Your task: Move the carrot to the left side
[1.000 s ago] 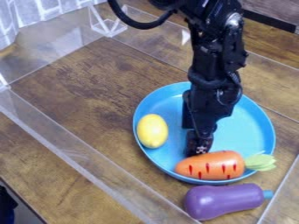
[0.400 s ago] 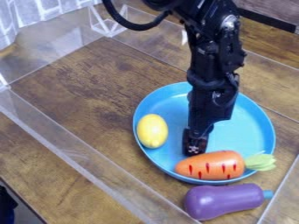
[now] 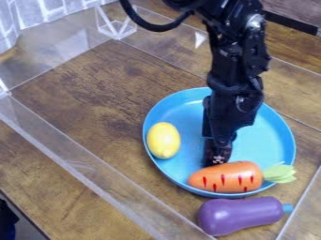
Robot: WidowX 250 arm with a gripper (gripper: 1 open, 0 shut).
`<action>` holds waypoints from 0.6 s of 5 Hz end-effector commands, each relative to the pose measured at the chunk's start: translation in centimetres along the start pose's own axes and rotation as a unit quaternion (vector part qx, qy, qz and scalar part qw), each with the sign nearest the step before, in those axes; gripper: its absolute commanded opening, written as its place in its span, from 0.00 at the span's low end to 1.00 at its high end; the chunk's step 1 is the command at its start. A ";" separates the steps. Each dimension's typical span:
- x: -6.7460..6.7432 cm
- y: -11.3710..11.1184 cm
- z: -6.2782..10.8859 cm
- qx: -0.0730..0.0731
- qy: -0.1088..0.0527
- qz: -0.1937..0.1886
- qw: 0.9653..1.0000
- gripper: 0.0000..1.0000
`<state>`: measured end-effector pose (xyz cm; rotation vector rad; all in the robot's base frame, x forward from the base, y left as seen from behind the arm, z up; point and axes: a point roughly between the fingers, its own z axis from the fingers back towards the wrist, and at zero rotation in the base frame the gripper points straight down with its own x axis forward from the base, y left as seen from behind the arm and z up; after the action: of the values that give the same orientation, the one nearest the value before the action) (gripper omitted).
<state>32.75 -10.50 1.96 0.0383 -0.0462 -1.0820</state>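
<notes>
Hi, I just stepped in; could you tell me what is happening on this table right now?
A single robot arm is working over a blue plate on a wooden table. Its gripper points down, open and empty, just above the carrot lying at the plate's front edge. A lemon sits on the plate's left side, and an eggplant lies on the table just in front of the plate. The carrot has not been picked up yet.

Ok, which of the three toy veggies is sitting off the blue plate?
The purple eggplant. It lies on the wooden table just past the blue plate's near rim, while the carrot and lemon both rest on the plate.
</notes>
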 end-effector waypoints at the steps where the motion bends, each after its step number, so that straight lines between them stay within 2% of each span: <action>1: 0.5 -0.4 -0.6 -0.007 0.012 0.048 0.999 1.00; 2: 1.0 -0.2 -0.4 -0.004 0.016 0.096 0.995 1.00; 3: 2.1 -0.5 -0.6 -0.001 0.019 0.097 0.995 1.00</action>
<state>33.88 -11.77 2.12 0.0565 -0.0363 -0.8699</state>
